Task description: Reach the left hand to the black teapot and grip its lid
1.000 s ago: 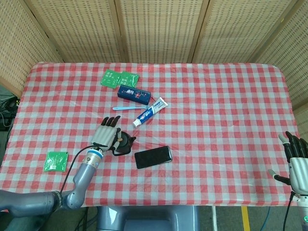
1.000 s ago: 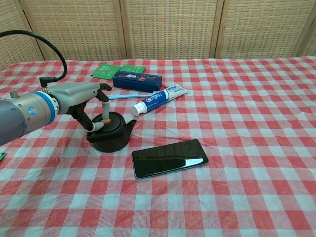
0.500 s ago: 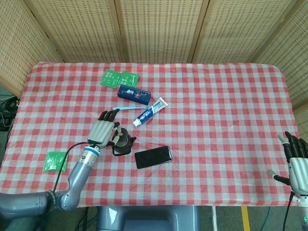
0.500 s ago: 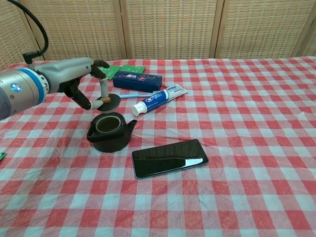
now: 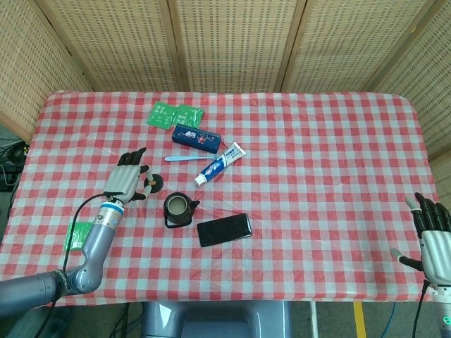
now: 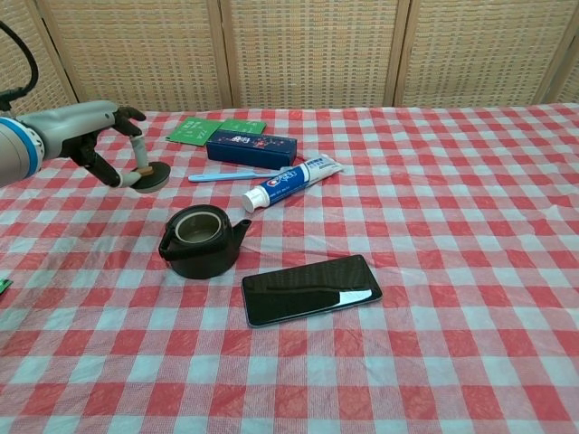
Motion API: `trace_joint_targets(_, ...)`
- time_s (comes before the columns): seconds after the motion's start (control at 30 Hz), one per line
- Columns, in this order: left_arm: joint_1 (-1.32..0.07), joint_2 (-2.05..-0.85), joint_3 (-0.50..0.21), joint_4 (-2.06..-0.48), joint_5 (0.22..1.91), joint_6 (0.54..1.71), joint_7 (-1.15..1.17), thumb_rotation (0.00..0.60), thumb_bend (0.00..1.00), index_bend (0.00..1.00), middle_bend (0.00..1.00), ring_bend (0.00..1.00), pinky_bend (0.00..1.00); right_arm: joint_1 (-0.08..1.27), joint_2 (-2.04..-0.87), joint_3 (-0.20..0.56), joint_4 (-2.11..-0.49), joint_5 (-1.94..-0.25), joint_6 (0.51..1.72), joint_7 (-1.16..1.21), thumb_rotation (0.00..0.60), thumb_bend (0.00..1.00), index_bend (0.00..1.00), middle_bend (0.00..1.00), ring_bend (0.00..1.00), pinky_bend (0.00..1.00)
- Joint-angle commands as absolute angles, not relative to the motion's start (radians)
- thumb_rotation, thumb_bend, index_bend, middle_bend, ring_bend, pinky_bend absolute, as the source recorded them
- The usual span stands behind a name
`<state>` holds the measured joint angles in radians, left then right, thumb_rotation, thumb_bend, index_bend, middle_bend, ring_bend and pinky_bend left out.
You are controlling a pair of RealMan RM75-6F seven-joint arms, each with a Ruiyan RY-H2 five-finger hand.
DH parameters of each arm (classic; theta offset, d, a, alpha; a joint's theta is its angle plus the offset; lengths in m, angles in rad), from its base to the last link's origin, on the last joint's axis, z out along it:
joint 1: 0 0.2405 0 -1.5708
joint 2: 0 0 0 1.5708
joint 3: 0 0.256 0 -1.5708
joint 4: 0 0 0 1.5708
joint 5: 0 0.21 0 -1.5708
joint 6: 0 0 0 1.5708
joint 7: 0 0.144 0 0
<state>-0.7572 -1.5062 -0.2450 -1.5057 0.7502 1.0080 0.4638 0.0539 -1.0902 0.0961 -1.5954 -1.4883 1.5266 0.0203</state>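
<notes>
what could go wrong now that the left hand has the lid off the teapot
The left hand pinches the lid only by its small knob, so it could slip and drop onto the checked cloth. The black teapot stands open beside the phone; if there is liquid in it, which cannot be seen, a knock could spill it onto the phone. The toothbrush lies close to the lid and may be swept aside if the hand swings back.

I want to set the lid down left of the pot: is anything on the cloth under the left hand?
Nothing visible. The left hand holds the round black lid over bare red-checked tablecloth, left of the open black teapot. The blue toothbrush lies further right, the green packet nearer the front edge.
</notes>
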Motion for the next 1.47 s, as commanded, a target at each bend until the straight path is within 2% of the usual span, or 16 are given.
trace_joint_targets(0.03, -0.749, -1.556, -0.224, -1.394, 0.765, 0.942, 0.383, 0.600, 0.40, 0.65, 0.00, 0.00, 0.00, 0.055, -1.091, 0.097, -1.594, -1.484, 1.523, 0.019, 0.600, 0.00, 0.03, 0.00, 0.00, 0.00)
trace_joint_targets(0.23, -0.751, -1.606, -0.212, -1.303, 0.780, 0.904, 0.343, 0.600, 0.40, 0.63, 0.00, 0.00, 0.00, 0.058, -1.091, 0.098, -1.592, -1.477, 1.513, 0.024, 0.600, 0.00, 0.03, 0.00, 0.00, 0.00)
trace_joint_targets(0.33, -0.752, -1.622, -0.211, -1.279, 0.788, 0.894, 0.329, 0.600, 0.37, 0.58, 0.00, 0.00, 0.00, 0.060, -1.091, 0.099, -1.589, -1.473, 1.508, 0.024, 0.600, 0.00, 0.03, 0.00, 0.00, 0.00)
trace_joint_targets(0.37, -0.753, -1.625, -0.210, -1.274, 0.792, 0.893, 0.327, 0.600, 0.32, 0.51, 0.00, 0.00, 0.00, 0.061, -1.091, 0.099, -1.589, -1.473, 1.507, 0.024, 0.600, 0.00, 0.03, 0.00, 0.00, 0.00)
trace_joint_targets(0.43, -0.751, -1.627, -0.210, -1.270, 0.799, 0.891, 0.320, 0.600, 0.18, 0.31, 0.00, 0.00, 0.00, 0.061, -1.092, 0.100, -1.588, -1.473, 1.508, 0.027, 0.600, 0.00, 0.03, 0.00, 0.00, 0.00)
trace_joint_targets(0.47, -0.750, -1.626, -0.210, -1.272, 0.802, 0.889, 0.315, 0.600, 0.10, 0.17, 0.00, 0.00, 0.00, 0.061, -1.092, 0.100, -1.588, -1.474, 1.509, 0.028, 0.600, 0.00, 0.03, 0.00, 0.00, 0.00)
trace_joint_targets(0.5, -0.748, -1.623, -0.210, -1.278, 0.807, 0.887, 0.308, 0.600, 0.04, 0.06, 0.00, 0.00, 0.00, 0.061, -1.093, 0.100, -1.587, -1.474, 1.510, 0.029, 0.600, 0.00, 0.03, 0.00, 0.00, 0.00)
trace_joint_targets(0.57, -0.743, -1.610, -0.213, -1.299, 0.816, 0.888, 0.296, 0.600, 0.00, 0.00, 0.00, 0.00, 0.00, 0.060, -1.093, 0.100, -1.587, -1.475, 1.512, 0.031, 0.600, 0.00, 0.03, 0.00, 0.00, 0.00)
trace_joint_targets(0.8, -0.705, -1.511, -0.224, -1.443, 0.909, 0.979, 0.267, 0.600, 0.00, 0.00, 0.00, 0.00, 0.00, 0.060, -1.095, 0.099, -1.589, -1.481, 1.516, 0.028, 0.600, 0.00, 0.03, 0.00, 0.00, 0.00)
trace_joint_targets(0.9, -0.649, -1.429, -0.211, -1.546, 1.008, 1.090, 0.249, 0.600, 0.00, 0.00, 0.00, 0.00, 0.00, 0.060, -1.095, 0.098, -1.590, -1.486, 1.519, 0.026, 0.600, 0.00, 0.03, 0.00, 0.00, 0.00)
trace_joint_targets(1.07, -0.505, -1.295, -0.133, -1.691, 1.162, 1.296, 0.234, 0.600, 0.00, 0.00, 0.00, 0.00, 0.00, 0.063, -1.101, 0.096, -1.588, -1.487, 1.514, 0.020, 0.600, 0.00, 0.03, 0.00, 0.00, 0.00)
trace_joint_targets(1.23, -0.351, -1.210, -0.021, -1.729, 1.290, 1.456, 0.183, 0.600, 0.00, 0.00, 0.00, 0.00, 0.00, 0.063, -1.101, 0.095, -1.589, -1.485, 1.513, 0.020, 0.600, 0.00, 0.03, 0.00, 0.00, 0.00)
trace_joint_targets(1.37, -0.276, -1.174, 0.038, -1.716, 1.326, 1.488, 0.130, 0.600, 0.00, 0.00, 0.00, 0.00, 0.00, 0.061, -1.096, 0.096, -1.594, -1.486, 1.517, 0.022, 0.600, 0.00, 0.03, 0.00, 0.00, 0.00)
trace_joint_targets(1.47, -0.251, -1.165, 0.055, -1.699, 1.344, 1.498, 0.114, 0.600, 0.00, 0.00, 0.00, 0.00, 0.00, 0.060, -1.094, 0.096, -1.596, -1.486, 1.518, 0.025, 0.600, 0.00, 0.03, 0.00, 0.00, 0.00)
